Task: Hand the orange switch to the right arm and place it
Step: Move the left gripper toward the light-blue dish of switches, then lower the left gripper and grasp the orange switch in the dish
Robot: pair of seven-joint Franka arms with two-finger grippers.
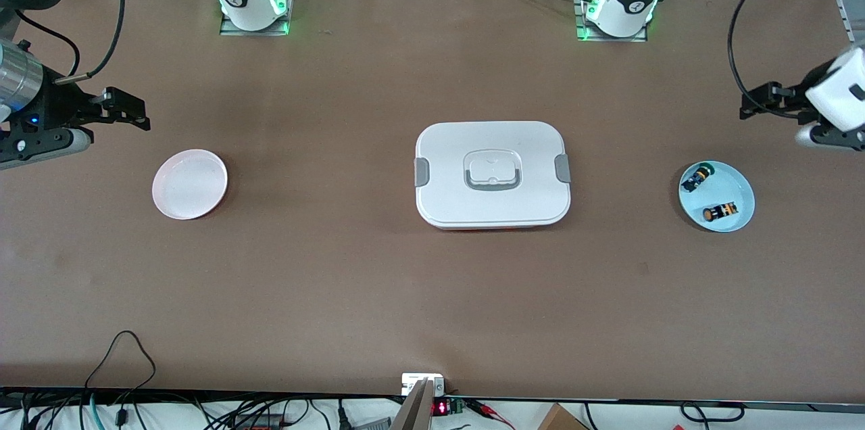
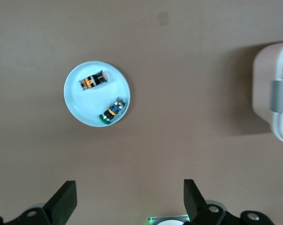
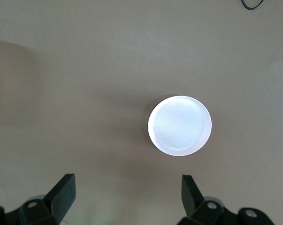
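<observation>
The orange switch (image 1: 720, 211) lies on its side in a light blue dish (image 1: 740, 188) at the left arm's end of the table. It also shows in the left wrist view (image 2: 93, 81), in the dish (image 2: 80, 105). My left gripper (image 1: 750, 105) hangs open and empty over the bare table beside the dish, its jaws wide apart in the left wrist view (image 2: 129, 192). My right gripper (image 1: 138, 112) hangs open and empty at the right arm's end, beside a white plate (image 1: 190, 184). The right wrist view shows that gripper (image 3: 128, 187) and the empty plate (image 3: 179, 125).
A second small black part with a green and yellow tip (image 1: 697, 176) shares the blue dish, farther from the front camera than the switch; it also shows in the left wrist view (image 2: 111, 111). A closed white lunch box (image 1: 492, 173) with grey clips stands mid-table.
</observation>
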